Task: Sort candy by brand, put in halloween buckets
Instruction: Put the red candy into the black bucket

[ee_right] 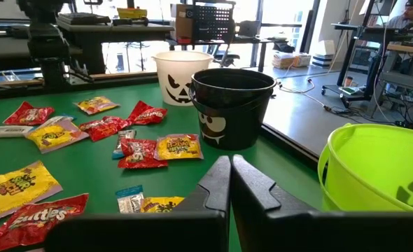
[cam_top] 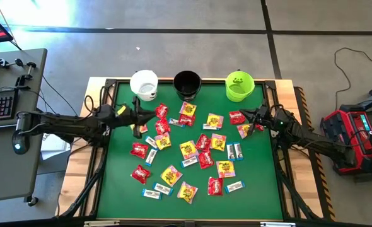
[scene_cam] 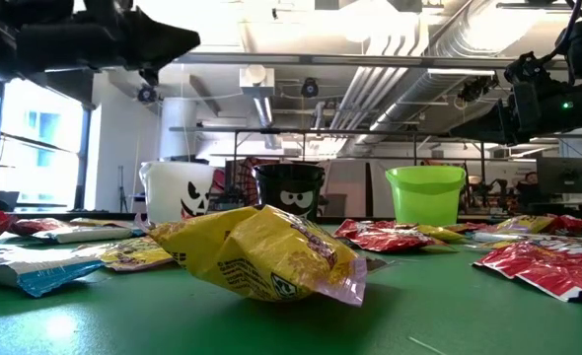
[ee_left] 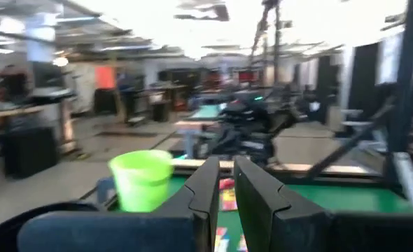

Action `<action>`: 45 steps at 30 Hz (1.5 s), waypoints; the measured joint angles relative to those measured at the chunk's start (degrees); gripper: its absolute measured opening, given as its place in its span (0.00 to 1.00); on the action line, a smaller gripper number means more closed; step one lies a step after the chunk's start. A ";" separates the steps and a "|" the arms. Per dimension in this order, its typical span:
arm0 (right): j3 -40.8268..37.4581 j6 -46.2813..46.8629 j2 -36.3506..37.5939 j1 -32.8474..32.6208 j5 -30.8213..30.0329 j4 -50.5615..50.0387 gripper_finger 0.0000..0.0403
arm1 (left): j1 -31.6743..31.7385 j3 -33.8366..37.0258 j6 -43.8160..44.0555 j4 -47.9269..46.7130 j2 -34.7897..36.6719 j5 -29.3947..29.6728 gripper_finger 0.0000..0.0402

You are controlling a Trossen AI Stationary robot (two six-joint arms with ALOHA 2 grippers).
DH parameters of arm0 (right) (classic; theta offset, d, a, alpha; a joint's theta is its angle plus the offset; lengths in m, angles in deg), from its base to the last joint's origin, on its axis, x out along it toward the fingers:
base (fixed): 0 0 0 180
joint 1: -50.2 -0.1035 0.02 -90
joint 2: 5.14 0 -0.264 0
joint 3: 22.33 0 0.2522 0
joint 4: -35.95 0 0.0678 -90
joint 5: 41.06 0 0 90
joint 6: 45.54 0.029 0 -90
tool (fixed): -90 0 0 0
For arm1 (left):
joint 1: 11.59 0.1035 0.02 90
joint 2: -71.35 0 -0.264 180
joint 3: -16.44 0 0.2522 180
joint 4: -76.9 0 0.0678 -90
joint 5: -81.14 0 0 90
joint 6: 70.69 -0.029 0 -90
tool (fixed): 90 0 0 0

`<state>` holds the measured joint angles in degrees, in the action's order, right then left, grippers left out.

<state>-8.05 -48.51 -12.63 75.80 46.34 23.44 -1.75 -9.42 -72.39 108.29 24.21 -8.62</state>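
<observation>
Glossy crinkled candy [scene_cam: 256, 258] wrappers, matt green table [cam_top: 255, 195], smooth plastic buckets [ee_right: 232, 105]

The green table [cam_top: 110, 176] carries three buckets in a row at its far edge: white [cam_top: 144, 84], black [cam_top: 187, 84], lime green [cam_top: 239, 86]. Many candy packets [cam_top: 188, 150] lie scattered over its middle.

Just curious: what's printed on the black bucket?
A pale jack-o'-lantern face on the black bucket, clearest in the right wrist view.
</observation>
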 joint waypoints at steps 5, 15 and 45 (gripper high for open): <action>0.01 0.00 0.00 0.01 -0.01 -0.01 0.00 | 0.97 -0.39 -2.23 -1.36 -0.61 0.23 0.08; 0.02 0.01 -0.02 0.02 -0.02 0.01 0.00 | 1.41 -1.26 -0.36 6.05 -4.51 -1.06 0.01; 0.02 0.01 0.00 0.00 0.00 0.01 0.00 | 4.06 -25.11 4.55 -37.59 -25.78 6.18 0.00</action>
<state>-8.03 -48.50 -12.63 75.80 46.35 23.45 2.30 -34.53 -67.84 70.70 -1.57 -2.44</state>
